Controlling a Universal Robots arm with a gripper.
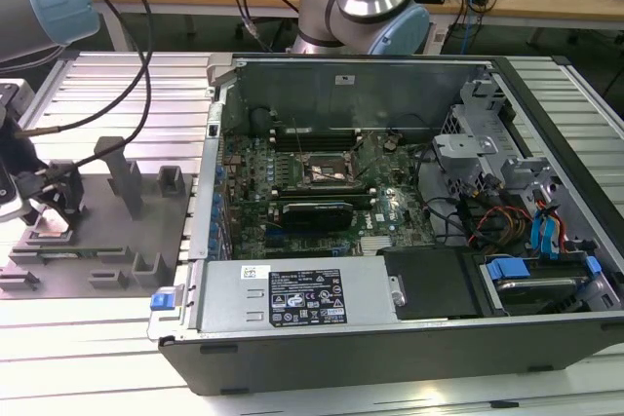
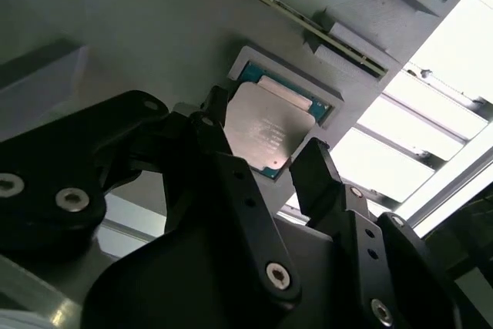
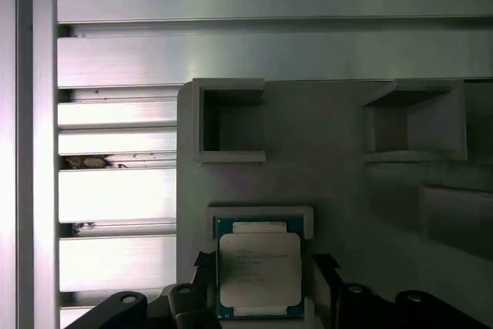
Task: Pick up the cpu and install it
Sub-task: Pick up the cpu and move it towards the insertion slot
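Right now the gripper (image 2: 266,161) hangs low over the grey plastic tray (image 3: 339,190), at the exterior view's left, well apart from the open PC case (image 1: 390,358). The cpu (image 3: 259,271) lies flat in a square recess of the tray, silvery top up. The fingers (image 2: 231,182) are spread, one on each side of the cpu, just beside its edges w/ thin gaps visible in the first wrist view, so not clamped. The mobo socket (image 1: 327,170) sits mid-board inside the case.
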